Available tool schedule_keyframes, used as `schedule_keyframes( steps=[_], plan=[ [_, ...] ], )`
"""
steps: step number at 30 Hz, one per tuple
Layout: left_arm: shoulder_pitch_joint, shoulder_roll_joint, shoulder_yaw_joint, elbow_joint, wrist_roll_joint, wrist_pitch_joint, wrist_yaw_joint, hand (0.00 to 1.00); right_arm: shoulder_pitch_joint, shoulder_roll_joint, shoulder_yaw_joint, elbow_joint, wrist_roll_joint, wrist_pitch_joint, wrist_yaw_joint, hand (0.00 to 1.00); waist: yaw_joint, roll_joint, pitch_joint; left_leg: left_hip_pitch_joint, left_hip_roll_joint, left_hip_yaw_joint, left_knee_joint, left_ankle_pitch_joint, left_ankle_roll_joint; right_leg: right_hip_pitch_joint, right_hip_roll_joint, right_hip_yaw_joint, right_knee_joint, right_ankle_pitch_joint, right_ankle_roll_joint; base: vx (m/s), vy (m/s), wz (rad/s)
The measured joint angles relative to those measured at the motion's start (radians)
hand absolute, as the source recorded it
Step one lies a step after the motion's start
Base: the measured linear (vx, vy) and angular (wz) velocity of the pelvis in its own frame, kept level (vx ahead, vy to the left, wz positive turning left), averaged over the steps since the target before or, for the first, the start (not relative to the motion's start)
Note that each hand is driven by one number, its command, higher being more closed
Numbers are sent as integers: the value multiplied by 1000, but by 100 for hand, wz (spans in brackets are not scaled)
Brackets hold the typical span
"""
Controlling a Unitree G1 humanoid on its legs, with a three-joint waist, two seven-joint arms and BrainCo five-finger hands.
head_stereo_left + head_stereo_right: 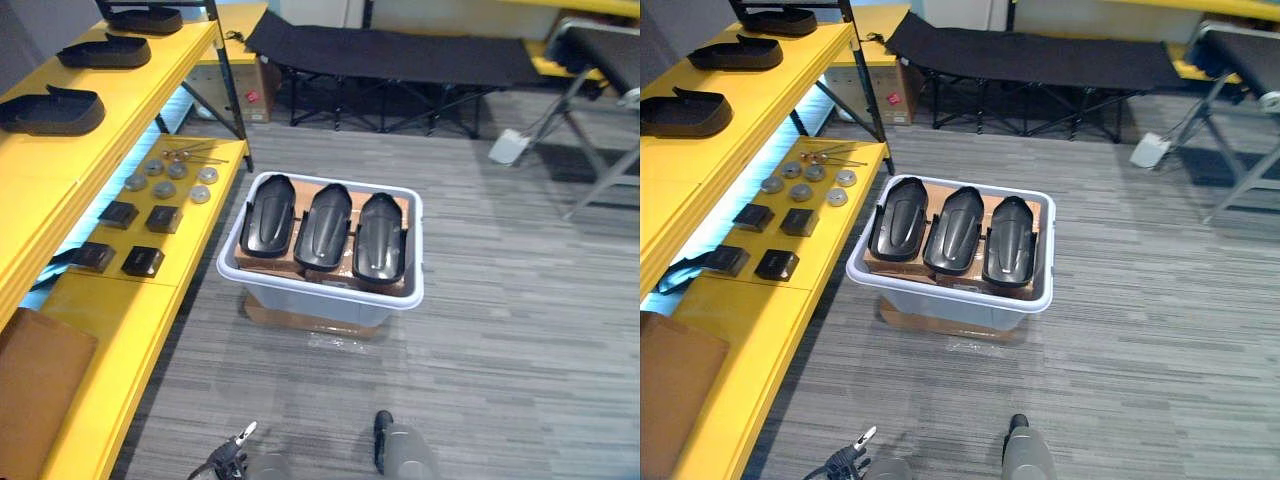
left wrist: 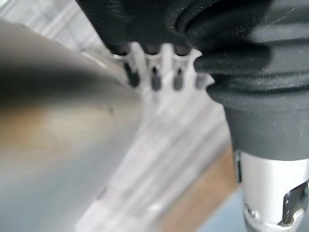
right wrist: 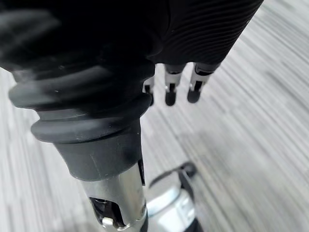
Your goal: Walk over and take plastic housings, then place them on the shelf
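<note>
Three plastic housings lay in a white bin beside the yellow shelf; left robot hand and right robot hand hung slack-fingered, empty.

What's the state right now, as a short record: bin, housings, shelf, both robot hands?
bin: white bin on the floor beside the yellow shelf
in bin: three black plastic housings side by side on cardboard
shelf, upper level: three more housings in a row
shelf, lower level: metal discs, small black boxes
left robot hand: open, holding nothing
right robot hand: open, holding nothing, over the floor
</note>
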Motion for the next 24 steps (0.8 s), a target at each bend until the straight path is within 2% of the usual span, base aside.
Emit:
schedule_keyframes(
  steps=[1,2,3,4,5,6,7,8,9,11,13,15,17,18,23,24],
  plan=[
    [21,-7,6,-8,-39,-4,-1,0,-10,5,1,-19,27,-47,8,0,-1,1,2,-6,-6,21,-18,0,0,53,-9,-26,-27,0,-1,237,-110,38],
    [23,-3,5,-9,-42,-2,-7,0,-24,9,1,-51,42,-81,14,0,0,-3,4,-2,-19,66,-120,4,-6,83,-25,-44,-50,0,0,230,-61,41],
    [23,0,5,-9,-37,-1,-12,0,-24,4,0,-64,48,-98,17,0,-1,-4,5,-1,-31,83,-192,9,-10,94,-37,-54,-61,-1,4,203,34,41],
    [23,6,8,-12,-33,-1,-21,0,-29,2,0,-101,76,-131,19,0,-1,-14,12,-3,-70,88,-341,43,-4,107,-68,-61,-73,-9,20,168,120,37],
    [25,16,15,-10,-12,-1,-25,0,-34,5,2,-121,109,-159,18,0,0,-33,23,2,-107,85,-404,124,0,116,-104,-61,-79,-19,34,164,138,34],
    [28,18,13,-2,15,1,-29,0,-36,5,6,-131,119,-171,18,0,-2,-36,25,6,-119,89,-426,162,-2,123,-113,-62,-90,-20,49,134,126,28],
    [32,34,6,14,63,-3,-36,0,-42,8,22,-136,147,-194,19,0,2,-57,37,10,-151,99,-434,158,15,135,-136,-53,-123,-7,76,174,189,8],
    [38,46,-5,32,102,-9,-40,0,-62,24,50,-137,153,-206,21,0,16,-68,52,7,-163,114,-415,144,30,149,-145,-47,-165,16,97,169,202,-1],
    [38,48,-2,36,107,-16,-39,0,-69,34,59,-139,153,-216,21,0,19,-77,57,-2,-169,116,-402,133,32,153,-148,-47,-180,29,104,178,207,-9],
    [35,79,-49,34,193,-31,-39,0,-94,62,90,-151,162,-255,2,0,26,-108,74,-20,-199,117,-368,95,52,165,-171,-48,-207,44,119,196,184,10],
    [32,86,-85,33,210,-51,-31,0,-110,63,94,-169,199,-284,-30,0,29,-109,75,-20,-204,126,-333,59,62,175,-182,-46,-206,45,120,167,167,-5],
    [19,94,-114,14,161,-73,-17,0,-110,64,111,-258,147,-348,-135,0,33,-110,75,-16,-208,144,-304,25,74,179,-192,-34,-205,46,121,178,177,-20],
    [12,109,-122,-24,116,-81,-21,0,-112,72,110,-360,60,-383,-240,0,36,-121,80,-19,-207,156,-303,23,75,172,-193,-25,-213,52,126,105,67,-18],
    [11,115,-124,-59,89,-81,-21,0,-112,73,107,-498,-41,-400,-353,0,42,-130,80,-28,-199,170,-302,23,75,165,-187,-22,-236,68,137,72,15,-26],
    [16,122,-126,-126,92,-82,-17,0,-109,69,35,-879,-243,-399,-635,0,49,-146,85,-34,-147,195,-301,22,74,164,-135,-20,-317,134,123,56,-33,-30],
    [17,123,-126,-126,93,-83,-17,0,-105,68,16,-920,-249,-398,-654,0,49,-148,84,-34,-144,196,-300,22,74,164,-131,-21,-321,137,122,57,-38,-20]
  ],
)
